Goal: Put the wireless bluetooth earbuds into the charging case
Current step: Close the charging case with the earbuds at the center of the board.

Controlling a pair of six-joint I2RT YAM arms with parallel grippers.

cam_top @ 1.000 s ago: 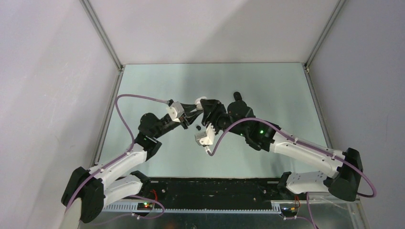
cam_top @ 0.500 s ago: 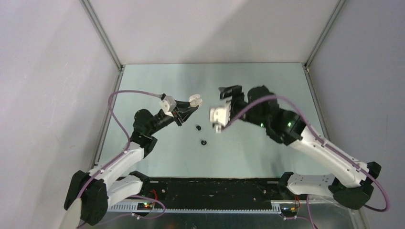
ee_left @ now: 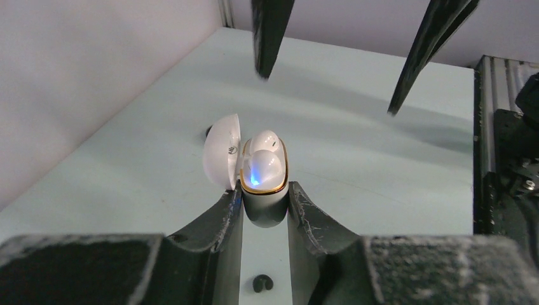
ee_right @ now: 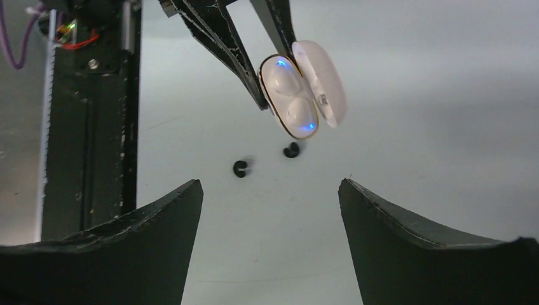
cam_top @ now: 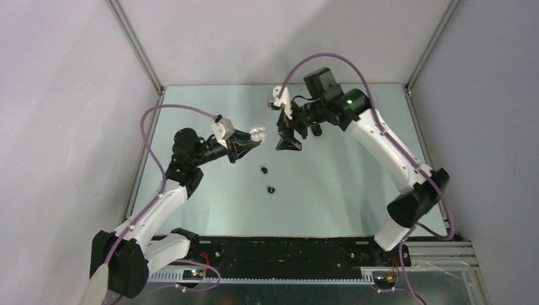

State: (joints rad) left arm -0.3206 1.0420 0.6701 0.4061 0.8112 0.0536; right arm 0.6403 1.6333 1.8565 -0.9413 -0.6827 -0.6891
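a: since the earlier frames the right gripper (ee_right: 270, 185) has pulled back from the case (ee_left: 264, 213) a little to the right. its fingers have spread wide, with nothing between them.
b: state of the left gripper (ee_left: 266, 198)?
a: its fingers pinch the case body and hold it above the table, lid (ee_left: 221, 151) swung open. two white earbuds (ee_left: 264, 159) sit inside, lit by a blue light (ee_left: 254, 178).
b: meaning for the task?
a: the white pair appears placed. two black earbuds (cam_top: 263, 169) lie loose on the table below the case, near each other but apart.
b: limits of view?
a: whether the white earbuds are fully home cannot be told. no second case can be made out in any view.
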